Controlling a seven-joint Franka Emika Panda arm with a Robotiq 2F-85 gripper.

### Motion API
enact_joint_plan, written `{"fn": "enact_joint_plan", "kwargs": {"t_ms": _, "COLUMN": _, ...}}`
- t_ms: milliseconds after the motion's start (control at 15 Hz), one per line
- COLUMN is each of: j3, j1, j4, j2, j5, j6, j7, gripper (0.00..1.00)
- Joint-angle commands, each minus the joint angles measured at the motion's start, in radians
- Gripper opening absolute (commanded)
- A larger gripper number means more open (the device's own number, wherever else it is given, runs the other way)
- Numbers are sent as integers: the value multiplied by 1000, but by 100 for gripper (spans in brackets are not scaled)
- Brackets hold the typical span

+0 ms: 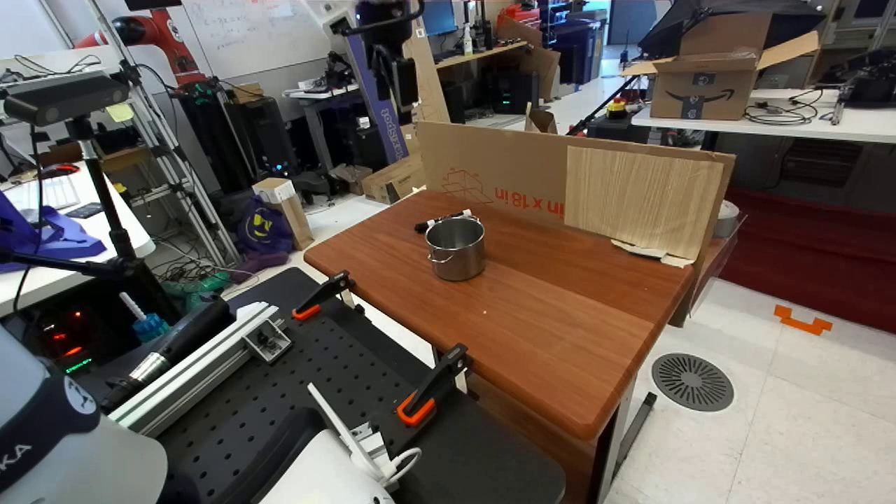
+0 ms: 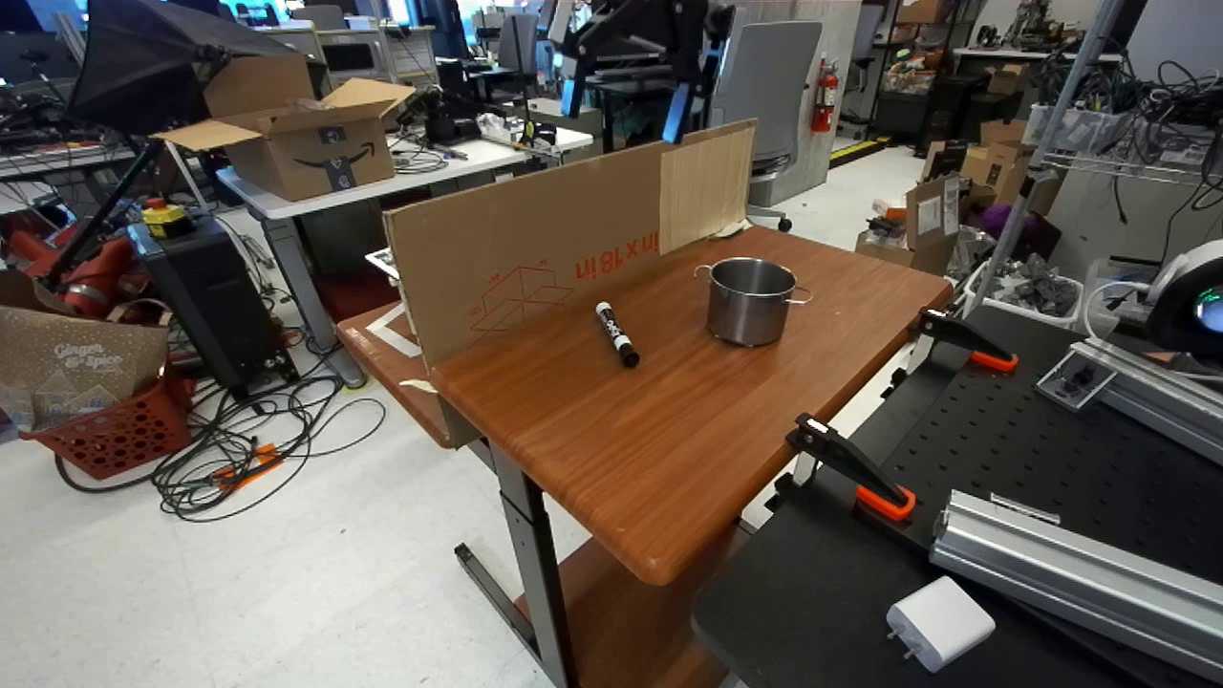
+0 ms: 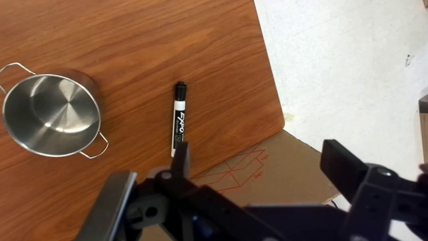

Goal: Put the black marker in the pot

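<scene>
The black marker, with a white barrel, black label and black cap, lies on the table in both exterior views. In the wrist view the marker lies right of the pot, its lower end at the left fingertip's edge in the picture. The shiny grey metal pot stands upright on the table, also in an exterior view and in the wrist view; its visible inside is bare. My gripper is open with nothing between its fingers. In an exterior view the gripper hangs well above the table.
A brown cardboard panel stands along the table's far edge, behind the marker and pot. The brown wooden table ends in open edges. Two black and orange clamps sit at the near edge by the black perforated base.
</scene>
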State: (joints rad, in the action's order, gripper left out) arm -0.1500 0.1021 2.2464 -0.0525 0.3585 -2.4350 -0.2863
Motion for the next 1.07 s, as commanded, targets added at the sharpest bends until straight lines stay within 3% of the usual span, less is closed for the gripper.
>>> {"fn": "enact_joint_plan", "kwargs": {"t_ms": 0, "j3": 9, "j1": 17, "j4": -79, "j2": -115, "j5": -11, "j6": -29, "j7": -58, "gripper": 100}}
{"fn": "enact_joint_plan", "kwargs": {"t_ms": 533, "j3": 54, "j1": 44, "j4": -187, "j2": -348, "j5": -67, "j6": -48, "j7": -169, "gripper": 100}}
{"fn": "enact_joint_plan", "kwargs": {"t_ms": 1000, "j3": 108, "j1": 107, "j4": -238, "j2": -470, "j5": -150, "j6": -38, "j7": -272, "gripper": 100}}
